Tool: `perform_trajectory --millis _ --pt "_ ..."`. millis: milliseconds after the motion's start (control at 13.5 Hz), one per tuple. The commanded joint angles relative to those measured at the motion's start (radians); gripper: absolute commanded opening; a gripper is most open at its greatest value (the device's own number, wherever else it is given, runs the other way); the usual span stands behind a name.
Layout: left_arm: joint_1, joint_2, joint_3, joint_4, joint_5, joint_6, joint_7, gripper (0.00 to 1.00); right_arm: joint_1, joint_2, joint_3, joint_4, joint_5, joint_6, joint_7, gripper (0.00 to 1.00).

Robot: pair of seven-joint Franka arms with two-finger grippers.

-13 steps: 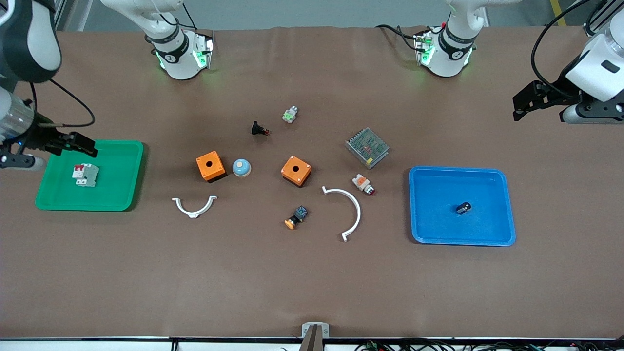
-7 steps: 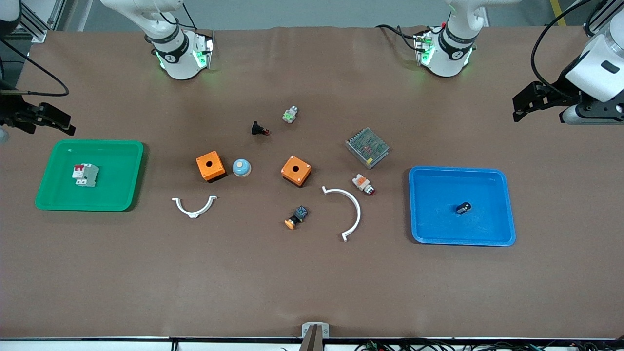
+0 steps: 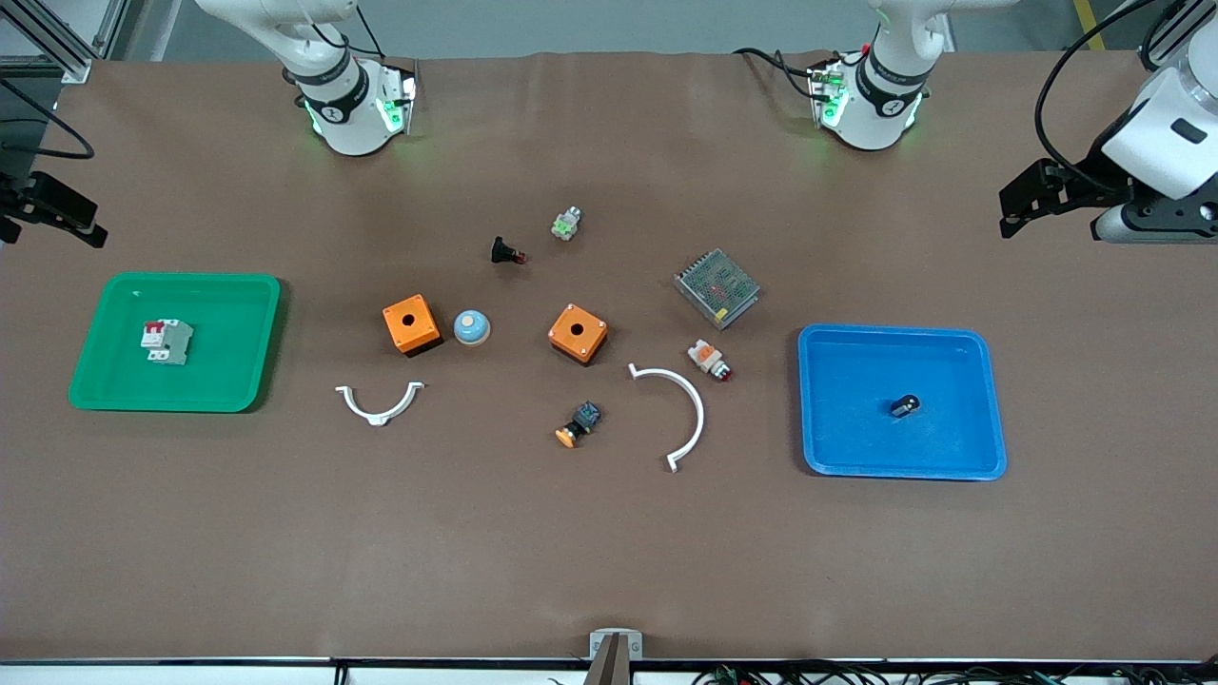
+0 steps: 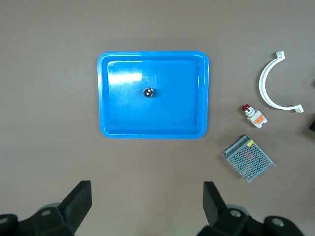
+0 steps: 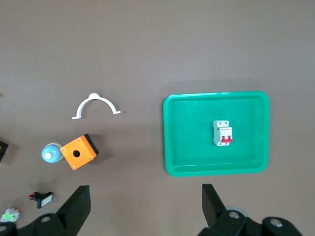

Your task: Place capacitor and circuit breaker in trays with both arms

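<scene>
The circuit breaker [image 3: 167, 342] lies flat in the green tray [image 3: 238, 381], which sits near the table edge at the right arm's end; its red levers point toward the robots' side of the table, and nothing touches it. The capacitor [image 3: 905, 406] stands on its end in the blue tray [image 3: 971, 447], near that tray's middle, at the left arm's end of the table. The right gripper [image 3: 55, 211] is raised over the table edge at the right arm's end, over bare table on the robots' side of the green tray, and the right wrist view shows its two fingers [image 5: 74, 209] spread wide apart with nothing between them. The left gripper [image 3: 1028, 198] is raised near the table edge at the left arm's end, over bare table on the robots' side of the blue tray, and the left wrist view shows its fingers [image 4: 76, 204] wide apart too, holding nothing. Between the trays, around the middle of the table, lie two orange boxes [image 3: 411, 324], a blue-topped button [image 3: 471, 327] just beside one of them, two white curved clamps [image 3: 380, 404], a metal mesh-covered box [image 3: 717, 287], a white-orange push button [image 3: 709, 360] and a few smaller switch parts, all well apart from both grippers.
</scene>
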Motion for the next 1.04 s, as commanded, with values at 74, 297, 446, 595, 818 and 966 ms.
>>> perform_trajectory --millis 74,297,446,595,818,966 --pt "0.008 -0.012 -0.027 -0.012 -0.006 0.011 0.006 1.00 0.049 0.028 -0.004 0.034 -0.034 -0.017 0.020 1.00" --pt "0.008 -0.011 -0.033 -0.011 -0.006 0.013 -0.005 1.00 0.046 0.029 -0.004 0.034 -0.025 -0.006 0.020 1.00" --pt "0.008 -0.003 -0.035 -0.009 -0.006 0.012 -0.005 1.00 0.040 0.029 -0.005 0.040 -0.022 -0.002 0.020 1.00" --pt "0.008 0.000 -0.033 -0.008 -0.006 0.013 -0.005 1.00 0.040 0.031 -0.007 0.042 -0.022 0.000 0.020 1.00" --pt "0.020 0.018 -0.030 0.021 -0.010 0.011 0.003 1.00 0.038 0.031 -0.007 0.042 -0.022 0.015 0.022 1.00" --pt "0.017 0.026 -0.030 0.028 -0.010 0.011 -0.002 1.00 0.038 0.031 -0.007 0.042 -0.020 0.018 0.022 1.00"
